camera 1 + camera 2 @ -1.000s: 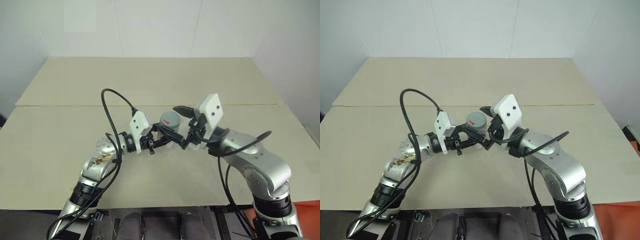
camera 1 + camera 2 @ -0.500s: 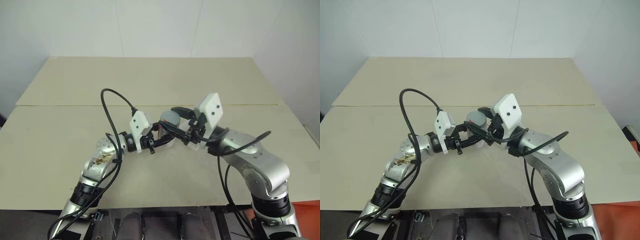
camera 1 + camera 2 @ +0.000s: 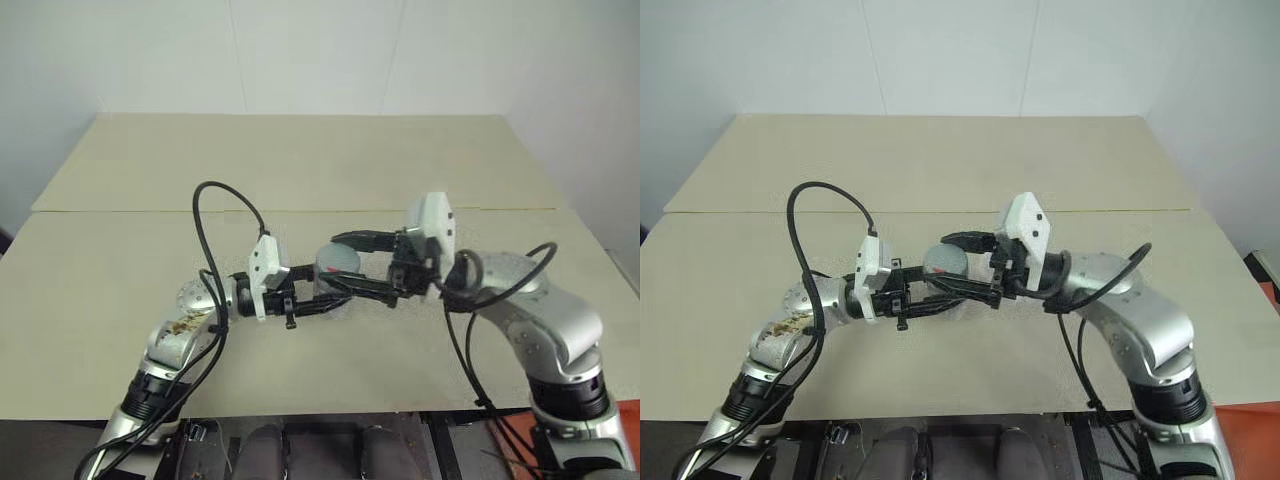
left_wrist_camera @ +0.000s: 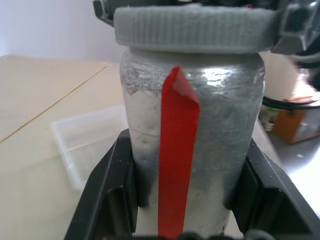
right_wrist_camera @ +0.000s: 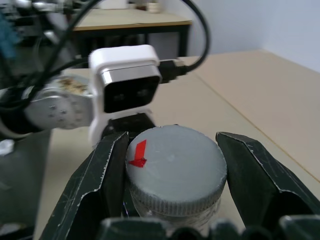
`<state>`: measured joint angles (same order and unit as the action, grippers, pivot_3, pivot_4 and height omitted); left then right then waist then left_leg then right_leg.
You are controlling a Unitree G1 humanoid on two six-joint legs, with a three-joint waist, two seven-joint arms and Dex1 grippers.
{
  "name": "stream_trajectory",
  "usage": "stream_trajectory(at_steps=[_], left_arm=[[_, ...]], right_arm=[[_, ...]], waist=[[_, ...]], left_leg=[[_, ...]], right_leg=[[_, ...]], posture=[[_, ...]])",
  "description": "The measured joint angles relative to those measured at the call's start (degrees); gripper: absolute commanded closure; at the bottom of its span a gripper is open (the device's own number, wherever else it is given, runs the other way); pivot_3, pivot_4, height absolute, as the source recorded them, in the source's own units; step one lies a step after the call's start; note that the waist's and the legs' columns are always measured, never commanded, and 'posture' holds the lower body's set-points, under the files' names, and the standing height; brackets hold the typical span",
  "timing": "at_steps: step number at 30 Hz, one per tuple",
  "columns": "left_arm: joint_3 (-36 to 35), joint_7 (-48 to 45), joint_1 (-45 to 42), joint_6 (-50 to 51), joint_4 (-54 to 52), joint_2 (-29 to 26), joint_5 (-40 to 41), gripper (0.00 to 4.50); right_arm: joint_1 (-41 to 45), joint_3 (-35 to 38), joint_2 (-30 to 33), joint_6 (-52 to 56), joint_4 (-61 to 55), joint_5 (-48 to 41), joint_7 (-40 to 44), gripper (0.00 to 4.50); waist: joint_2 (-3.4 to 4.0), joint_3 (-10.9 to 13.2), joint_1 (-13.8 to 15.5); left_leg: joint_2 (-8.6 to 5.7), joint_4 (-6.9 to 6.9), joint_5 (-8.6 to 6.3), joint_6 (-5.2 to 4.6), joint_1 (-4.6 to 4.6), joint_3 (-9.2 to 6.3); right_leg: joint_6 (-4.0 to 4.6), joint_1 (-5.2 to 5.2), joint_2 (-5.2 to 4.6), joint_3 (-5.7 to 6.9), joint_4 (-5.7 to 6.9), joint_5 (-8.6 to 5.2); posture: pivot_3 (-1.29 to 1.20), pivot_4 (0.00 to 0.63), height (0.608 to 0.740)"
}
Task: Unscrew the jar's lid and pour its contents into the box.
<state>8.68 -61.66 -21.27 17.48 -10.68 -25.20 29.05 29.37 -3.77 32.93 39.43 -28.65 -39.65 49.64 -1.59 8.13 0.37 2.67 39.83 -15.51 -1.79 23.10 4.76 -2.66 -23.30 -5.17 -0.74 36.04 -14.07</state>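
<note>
The silver-grey jar (image 4: 192,145) with its red stripe is held upright above the table, and my left gripper (image 4: 186,202) is shut on its body, one black finger on each side. The grey ribbed lid (image 5: 172,160) with a red mark sits on the jar. My right gripper (image 5: 175,177) reaches in from the right and is shut on the lid's rim. In the left eye view both grippers meet at the jar (image 3: 336,272) in the middle, just in front of me. The transparent box (image 4: 82,145) lies on the table behind and below the jar. The contents are hidden inside.
The beige table (image 3: 300,170) has a seam running across it behind the hands. Black cables (image 3: 215,215) loop over my left arm. The left wrist's white camera housing (image 5: 127,82) sits close behind the lid.
My right gripper has gone from open beside the lid to shut on it, and its wrist has turned. Both hands with the jar have drawn slightly back toward me.
</note>
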Motion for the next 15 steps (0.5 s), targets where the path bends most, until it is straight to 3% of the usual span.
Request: stream_trajectory(at_steps=[15], left_arm=[[0.3, -2.0, 0.2, 0.0, -1.8, -0.1, 1.3, 2.5]], right_arm=[[14.1, -5.7, -0.3, -14.7, 25.4, 2.5, 32.3, 1.73]], waist=[[0.01, 0.0, 0.0]], left_leg=[[0.0, 0.02, 0.0, 0.0, -0.01, 0.03]], right_leg=[[0.0, -0.01, 0.0, -0.01, 0.02, 0.0]], posture=[[0.0, 0.15, 0.74]])
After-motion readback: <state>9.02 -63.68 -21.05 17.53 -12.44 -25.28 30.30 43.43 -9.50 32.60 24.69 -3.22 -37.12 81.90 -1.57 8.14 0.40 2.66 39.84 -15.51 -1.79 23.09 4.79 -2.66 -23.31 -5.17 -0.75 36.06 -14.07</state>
